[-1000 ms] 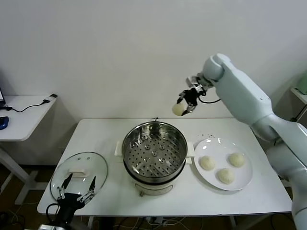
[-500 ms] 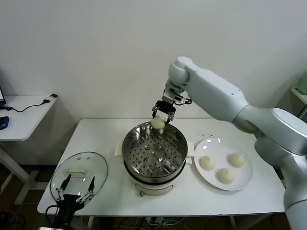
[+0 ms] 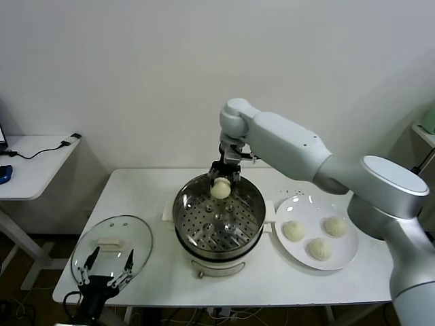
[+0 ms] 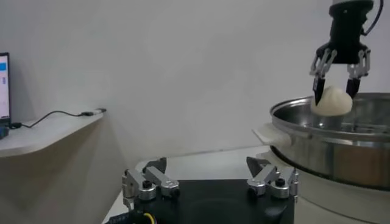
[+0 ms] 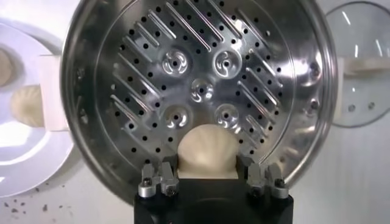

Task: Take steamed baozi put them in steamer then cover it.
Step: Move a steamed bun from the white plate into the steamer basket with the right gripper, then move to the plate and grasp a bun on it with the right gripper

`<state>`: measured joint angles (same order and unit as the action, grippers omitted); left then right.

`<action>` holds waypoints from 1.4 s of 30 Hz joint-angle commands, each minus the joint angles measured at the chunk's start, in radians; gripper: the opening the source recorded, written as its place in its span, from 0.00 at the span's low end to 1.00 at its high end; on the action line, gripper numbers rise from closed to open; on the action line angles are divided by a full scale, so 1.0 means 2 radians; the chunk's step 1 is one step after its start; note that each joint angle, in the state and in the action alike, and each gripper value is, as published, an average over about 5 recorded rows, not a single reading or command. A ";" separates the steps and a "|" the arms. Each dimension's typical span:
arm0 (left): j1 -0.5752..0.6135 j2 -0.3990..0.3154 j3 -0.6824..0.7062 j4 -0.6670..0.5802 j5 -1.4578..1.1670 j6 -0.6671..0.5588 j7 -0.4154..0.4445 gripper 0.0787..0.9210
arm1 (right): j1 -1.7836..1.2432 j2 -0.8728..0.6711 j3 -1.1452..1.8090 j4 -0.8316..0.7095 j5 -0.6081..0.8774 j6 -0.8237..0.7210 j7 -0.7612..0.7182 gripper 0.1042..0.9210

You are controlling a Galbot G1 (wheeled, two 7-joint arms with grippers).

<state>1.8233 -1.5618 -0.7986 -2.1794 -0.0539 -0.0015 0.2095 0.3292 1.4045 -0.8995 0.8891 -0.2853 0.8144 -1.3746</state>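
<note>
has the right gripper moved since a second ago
Yes: the right gripper, shut on a baozi, moved left and down, over the steamer.

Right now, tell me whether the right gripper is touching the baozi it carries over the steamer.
Touching. The left wrist view shows the right gripper pinching the baozi on both sides above the steamer rim.

light: bright and even | shadows: soft, faint on the white wall (image 3: 136, 81) | glare: shiny spots on the steamer (image 5: 201, 91) tray and the cover (image 3: 112, 248) | blur: none seen, pictures look clear
</note>
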 commanded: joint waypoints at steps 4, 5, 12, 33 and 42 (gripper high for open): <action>-0.002 -0.003 0.003 0.003 0.013 -0.004 -0.005 0.88 | -0.028 0.027 0.017 -0.034 -0.067 0.022 0.039 0.63; -0.002 -0.002 0.003 0.003 0.013 -0.003 -0.004 0.88 | -0.029 0.028 0.017 -0.036 -0.068 0.021 0.042 0.63; -0.005 -0.001 0.003 0.007 0.011 -0.003 -0.004 0.88 | -0.031 0.025 0.020 -0.034 -0.071 0.012 0.042 0.63; -0.004 0.002 0.003 0.005 0.005 0.004 0.000 0.88 | 0.025 -0.136 0.044 0.151 0.096 -0.309 -0.055 0.88; -0.007 0.018 0.004 -0.005 -0.015 0.032 0.013 0.88 | -0.004 -0.272 0.095 0.226 0.174 -0.564 -0.008 0.88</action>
<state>1.8102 -1.5453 -0.7902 -2.1709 -0.0547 0.0206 0.2201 0.3382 1.1057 -0.7842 1.1714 -0.0941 0.1454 -1.4231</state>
